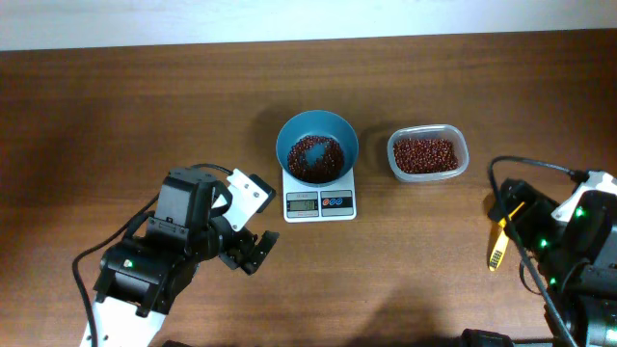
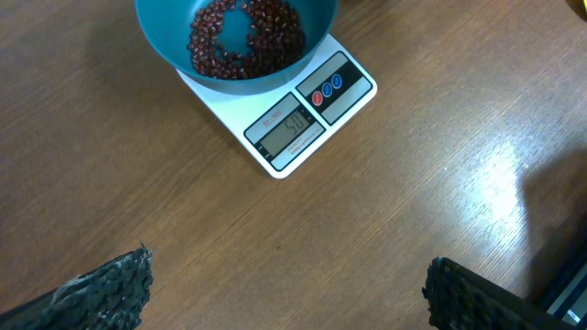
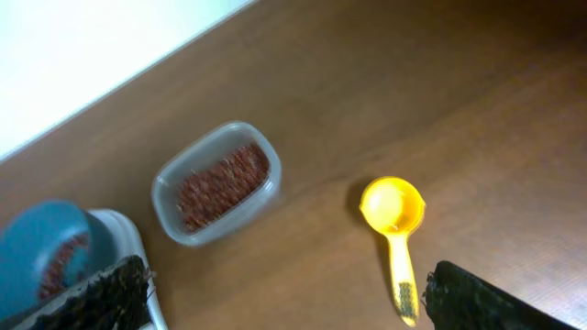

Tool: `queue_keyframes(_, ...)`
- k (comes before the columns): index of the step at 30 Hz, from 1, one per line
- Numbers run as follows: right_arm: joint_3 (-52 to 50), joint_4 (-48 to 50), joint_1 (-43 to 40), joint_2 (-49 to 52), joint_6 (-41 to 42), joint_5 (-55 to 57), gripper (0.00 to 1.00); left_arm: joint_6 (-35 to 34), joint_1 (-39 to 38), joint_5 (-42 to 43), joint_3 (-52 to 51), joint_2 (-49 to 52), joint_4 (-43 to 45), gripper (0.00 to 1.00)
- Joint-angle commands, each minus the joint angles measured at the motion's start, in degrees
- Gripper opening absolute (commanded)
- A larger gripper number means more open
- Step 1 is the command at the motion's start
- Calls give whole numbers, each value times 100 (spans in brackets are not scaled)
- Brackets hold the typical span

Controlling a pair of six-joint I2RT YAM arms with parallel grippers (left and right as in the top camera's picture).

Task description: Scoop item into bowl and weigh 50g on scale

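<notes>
- The teal bowl [image 2: 165,27] sits squarely on the white scale [image 2: 344,96], about mid-table [image 1: 145,96], with a ring of red-brown beans [image 2: 275,41] in its bottom.
- From where I stand the scale's display looks close to fifty, though the digits are too small for me to swear by.
- More beans lie in the clear tub [image 3: 215,183] just to the right of the scale, apart from it.
- The yellow scoop [image 3: 393,209] lies flat on the table on the right side, cup empty, handle pointing towards the right arm.
- The left fingers [image 2: 110,293] are spread wide with nothing between them, hanging over bare wood in front of the scale.
- The right fingers [image 3: 486,302] are likewise parted and empty, high above the scoop.
- I'd judge the beans light, hard and loose: they will roll and bounce if tipped quickly, so any trimming wants small, slow pours.
- The scoop looks like thin, stiff plastic; the handle's middle is the place to pinch it, keeping the cup level.
- The bowl is smooth and light, and a nudge would upset the reading.
</notes>
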Motion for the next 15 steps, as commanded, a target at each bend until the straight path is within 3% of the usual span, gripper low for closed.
queue_keyframes(1, -48, -31, 31, -304, -538, 323, 99, 107, -17, 83, 13, 9, 7, 99)
queue_keyframes(5, -662, 446, 33, -1082, -940, 306, 99, 107, -17, 83, 13, 9, 7, 99)
queue_keyframes(11, -2968, 2194, 212, -2855, -968, 236, 99, 107, -17, 83, 13, 9, 7, 99)
queue_keyframes(15, -3956, 3099, 452, -3534, -1504, 175, 99, 107, -17, 83, 13, 9, 7, 99)
